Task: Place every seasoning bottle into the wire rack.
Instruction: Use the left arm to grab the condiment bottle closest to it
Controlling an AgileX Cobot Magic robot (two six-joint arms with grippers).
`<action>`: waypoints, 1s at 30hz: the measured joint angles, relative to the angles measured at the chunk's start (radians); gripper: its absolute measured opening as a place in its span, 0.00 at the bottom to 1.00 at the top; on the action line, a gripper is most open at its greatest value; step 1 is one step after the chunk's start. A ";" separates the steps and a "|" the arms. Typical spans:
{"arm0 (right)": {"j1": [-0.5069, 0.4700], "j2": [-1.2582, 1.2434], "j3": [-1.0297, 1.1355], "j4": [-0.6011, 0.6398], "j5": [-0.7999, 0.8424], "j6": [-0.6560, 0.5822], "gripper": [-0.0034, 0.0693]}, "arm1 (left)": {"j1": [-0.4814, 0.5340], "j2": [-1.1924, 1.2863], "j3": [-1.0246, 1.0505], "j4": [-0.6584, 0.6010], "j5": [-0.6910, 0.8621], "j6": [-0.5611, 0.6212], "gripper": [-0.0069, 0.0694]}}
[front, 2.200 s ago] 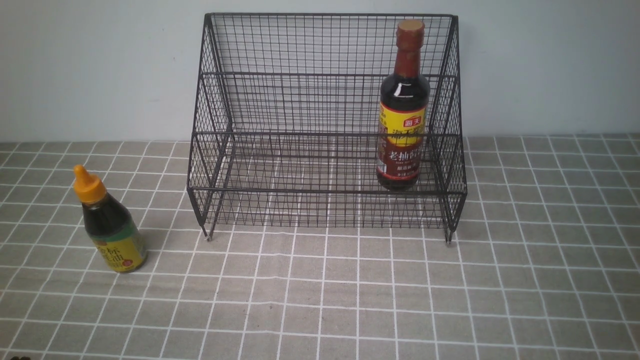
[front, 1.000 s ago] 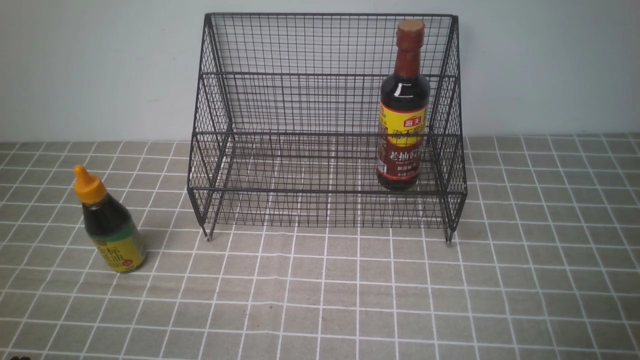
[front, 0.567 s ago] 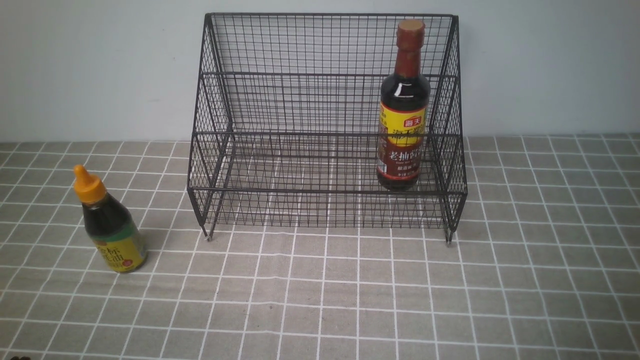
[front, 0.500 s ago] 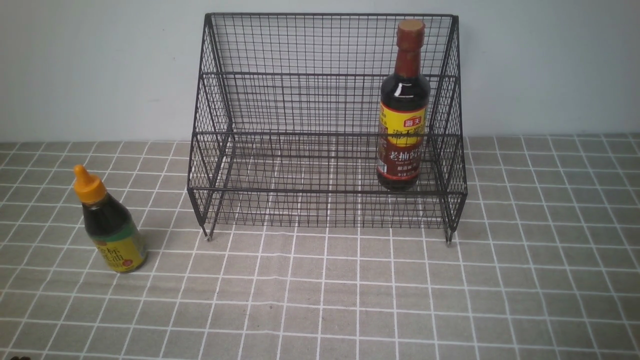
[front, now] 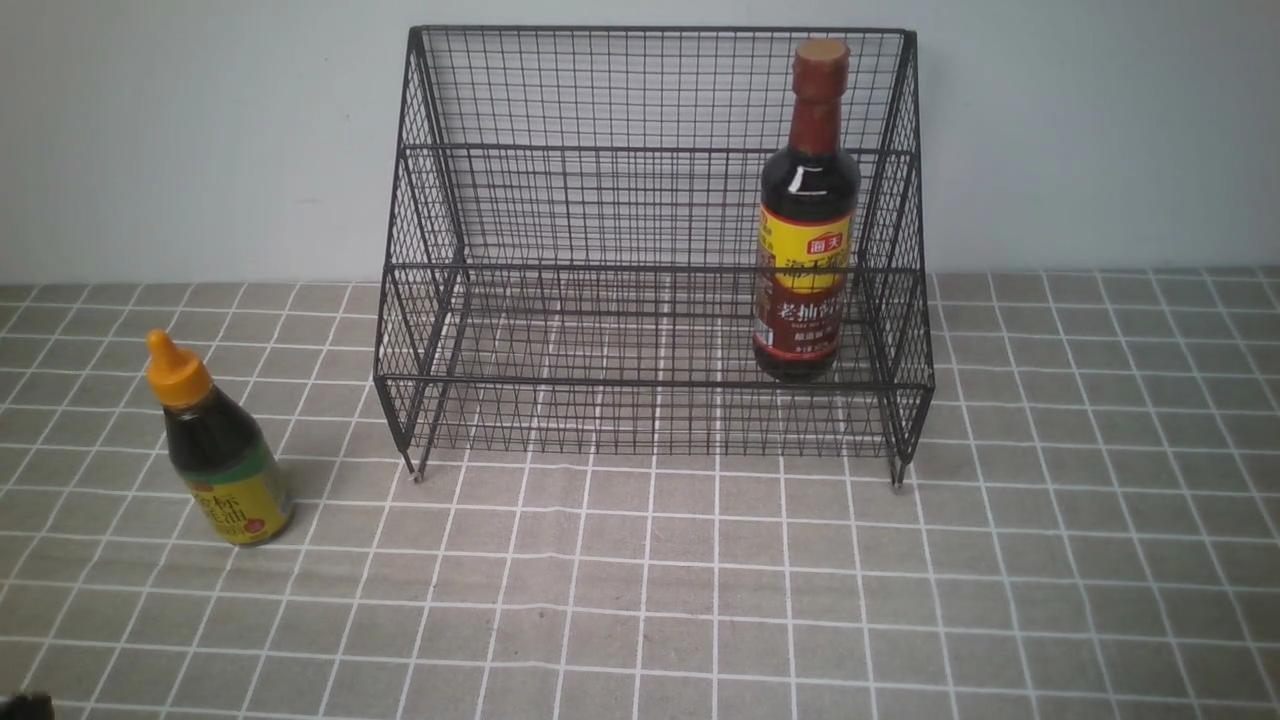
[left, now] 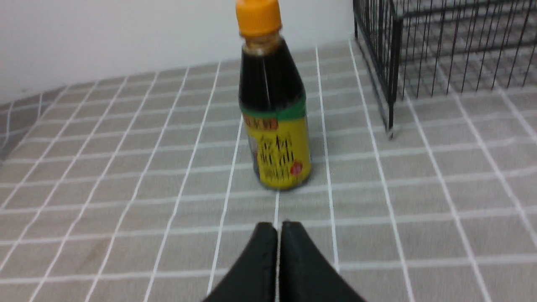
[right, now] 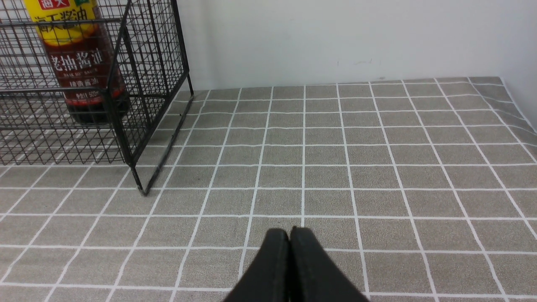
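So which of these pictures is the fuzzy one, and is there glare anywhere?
Left wrist view is the soft one: the small bottle and its label print look smeared. Front view is evenly lit, with a small white glint on the shoulder of the tall bottle and a faint shadow beside the small one. Right wrist view is crisp: label text reads through the wire rack.

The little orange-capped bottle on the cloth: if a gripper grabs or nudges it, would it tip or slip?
The orange-capped bottle looks nearly full of dark liquid, so probably heavy for its size. Its shoulders taper toward the top, so a high grip might slip. Tall for its base, it could well tip.
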 joint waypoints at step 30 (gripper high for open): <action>0.000 0.000 0.001 0.000 0.000 0.000 0.03 | 0.000 0.373 -0.006 -0.106 -0.843 -0.152 0.08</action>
